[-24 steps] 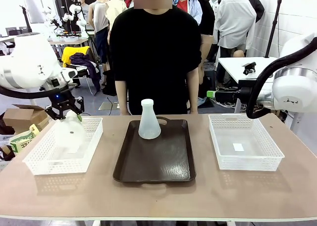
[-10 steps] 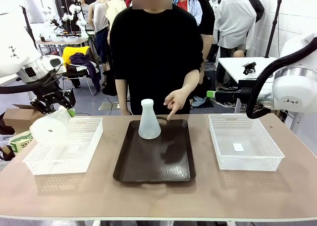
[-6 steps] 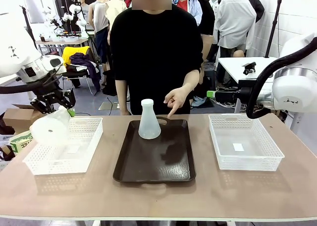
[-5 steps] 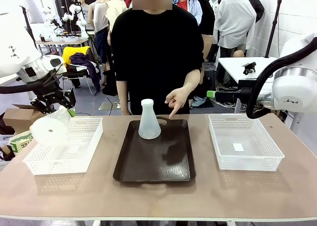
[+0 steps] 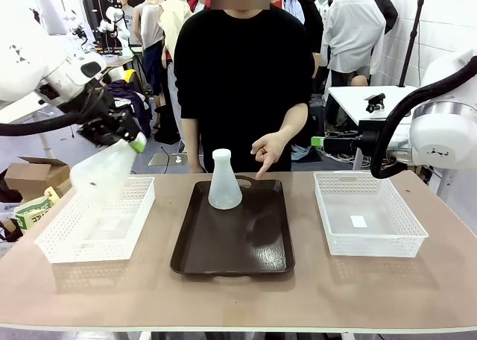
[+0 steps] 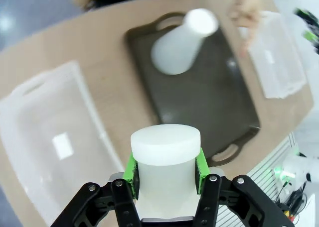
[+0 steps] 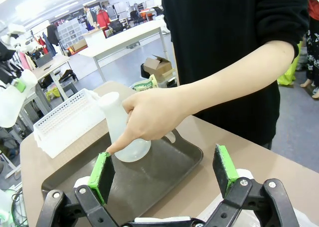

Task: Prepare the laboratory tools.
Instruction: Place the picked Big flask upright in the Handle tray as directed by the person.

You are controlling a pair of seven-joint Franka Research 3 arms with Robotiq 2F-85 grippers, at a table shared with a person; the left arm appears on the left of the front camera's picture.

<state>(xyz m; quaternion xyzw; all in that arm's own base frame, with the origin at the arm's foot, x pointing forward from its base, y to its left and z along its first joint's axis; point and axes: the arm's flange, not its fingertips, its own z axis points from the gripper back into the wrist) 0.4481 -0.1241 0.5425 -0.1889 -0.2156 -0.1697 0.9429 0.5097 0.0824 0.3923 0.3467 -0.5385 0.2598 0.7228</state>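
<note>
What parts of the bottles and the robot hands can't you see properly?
- Held flask, left wrist view: its wide base is hidden behind the left gripper.
- Tray flask, right wrist view: the person's hand covers part of it.
- Right gripper, right wrist view: its body is cut off by the bottom edge.
- Left wrist view: the table is blurred.

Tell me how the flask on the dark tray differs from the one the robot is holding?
The flask on the tray stands upright and free; the held flask is tilted in the air, neck clamped by the left end effector. The first rests on the brown tray; the second hangs above the left basket. A person's hand points near the first. Both are frosted-white cones.
</note>
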